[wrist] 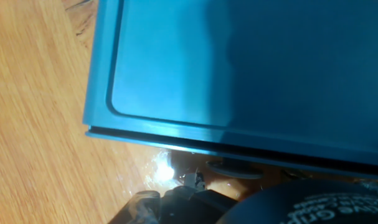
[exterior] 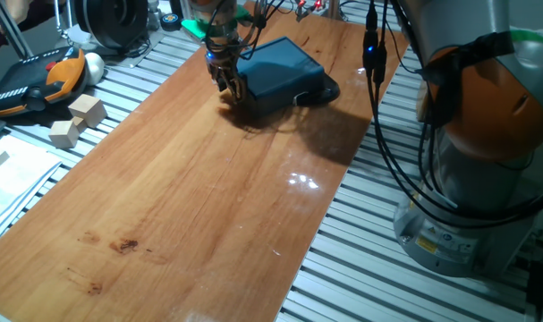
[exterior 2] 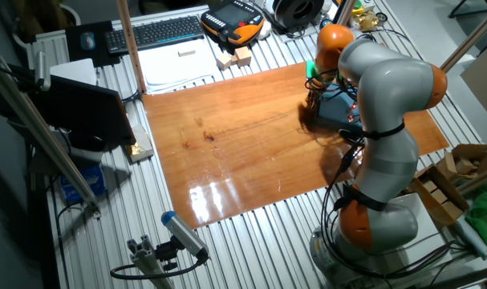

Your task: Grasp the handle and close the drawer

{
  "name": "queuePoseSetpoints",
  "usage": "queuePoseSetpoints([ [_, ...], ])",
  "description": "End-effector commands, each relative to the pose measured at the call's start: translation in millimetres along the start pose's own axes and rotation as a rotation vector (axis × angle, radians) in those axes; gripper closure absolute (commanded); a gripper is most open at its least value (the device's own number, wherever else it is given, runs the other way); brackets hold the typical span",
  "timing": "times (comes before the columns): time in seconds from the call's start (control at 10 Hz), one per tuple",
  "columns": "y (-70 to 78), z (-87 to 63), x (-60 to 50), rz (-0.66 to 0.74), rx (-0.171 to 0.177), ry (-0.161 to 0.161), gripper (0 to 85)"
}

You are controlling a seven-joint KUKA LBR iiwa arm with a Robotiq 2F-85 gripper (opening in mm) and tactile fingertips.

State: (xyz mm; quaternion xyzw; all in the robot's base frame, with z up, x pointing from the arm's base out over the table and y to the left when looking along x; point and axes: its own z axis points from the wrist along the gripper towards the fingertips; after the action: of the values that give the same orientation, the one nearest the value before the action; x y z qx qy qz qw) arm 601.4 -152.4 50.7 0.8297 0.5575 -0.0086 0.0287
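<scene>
The handle (wrist: 233, 168) is seen in the hand view as a small dark disc protruding just below the front edge of the drawer (wrist: 238, 74), right beside the end effector (wrist: 176, 196), whose body fills the bottom of that picture. The handle is therefore judged to lie at the very tips of the end effector, slightly toward the box, with little or no gap between them. The drawer appears nearly flush with its box; only a thin dark seam is visible along the front edge, so it is judged to be almost shut.

In one fixed view the drawer (exterior: 284, 67) is seen as a flat teal box lying at the far end of the counter (exterior: 208, 197), its long axis running roughly along the counter's length, and the end effector (exterior: 231, 85) is lowered against its near-left front face. In the other fixed view the end effector (exterior 2: 311, 112) is placed at the same face, with the box largely hidden behind the arm.

Whether the end effector is closed around the handle cannot be told, since the fingertips are hidden. The coming push is judged to run from the front face into the box.
</scene>
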Motion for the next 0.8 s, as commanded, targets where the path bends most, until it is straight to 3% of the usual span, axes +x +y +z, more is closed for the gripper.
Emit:
queuePoseSetpoints([
  [0.0,-0.1,0.0,0.0,0.001,0.0,-0.001,20.7],
  [0.7,8.4,0.8,-5.2,0.016,-0.025,-0.024,20.7],
])
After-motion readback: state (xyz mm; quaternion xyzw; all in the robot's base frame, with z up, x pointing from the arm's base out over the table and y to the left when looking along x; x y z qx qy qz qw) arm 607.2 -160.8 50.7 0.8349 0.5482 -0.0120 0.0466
